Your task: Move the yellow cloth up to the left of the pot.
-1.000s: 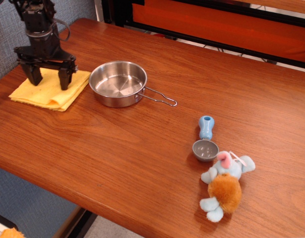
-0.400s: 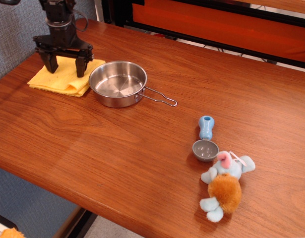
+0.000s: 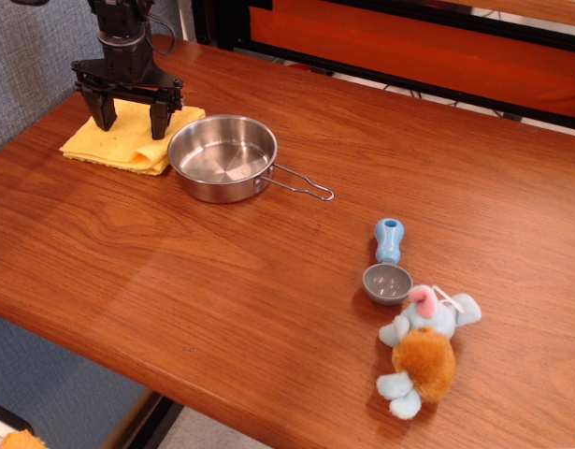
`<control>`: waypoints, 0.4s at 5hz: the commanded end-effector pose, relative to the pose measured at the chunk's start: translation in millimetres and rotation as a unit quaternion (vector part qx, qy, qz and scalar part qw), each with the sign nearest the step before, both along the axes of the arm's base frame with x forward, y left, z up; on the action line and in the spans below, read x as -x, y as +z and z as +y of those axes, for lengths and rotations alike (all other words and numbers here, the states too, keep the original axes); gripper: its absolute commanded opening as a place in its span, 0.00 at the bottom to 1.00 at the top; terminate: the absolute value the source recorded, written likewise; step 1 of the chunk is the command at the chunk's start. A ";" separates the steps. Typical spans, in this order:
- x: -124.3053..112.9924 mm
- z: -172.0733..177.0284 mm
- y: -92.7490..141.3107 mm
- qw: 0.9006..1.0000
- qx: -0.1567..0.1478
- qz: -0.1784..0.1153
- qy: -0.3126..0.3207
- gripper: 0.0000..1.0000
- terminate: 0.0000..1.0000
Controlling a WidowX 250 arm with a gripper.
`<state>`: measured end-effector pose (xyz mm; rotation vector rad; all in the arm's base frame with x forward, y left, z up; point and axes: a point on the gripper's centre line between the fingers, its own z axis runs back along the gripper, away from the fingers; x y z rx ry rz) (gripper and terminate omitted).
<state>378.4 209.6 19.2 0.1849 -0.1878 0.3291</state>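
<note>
The yellow cloth (image 3: 123,142) lies flat on the counter (image 3: 268,281), just beside the pot (image 3: 222,157) at its 9 o'clock side. The claw (image 3: 130,114) is wide open, its two fingers pointing down at the cloth.

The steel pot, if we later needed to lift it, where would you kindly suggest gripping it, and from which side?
Probably the thin wire loop handle, approached from above. It sticks out flat toward the right of the pot, with bare table around it. The opposite rim sits close to the yellow cloth and the gripper, so it looks more crowded.
</note>
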 end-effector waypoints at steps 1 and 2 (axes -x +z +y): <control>-2.5 9.9 54.1 0.999 -0.023 -0.037 0.026 1.00 0.00; -8.7 12.1 79.4 0.997 -0.026 -0.061 0.040 1.00 0.00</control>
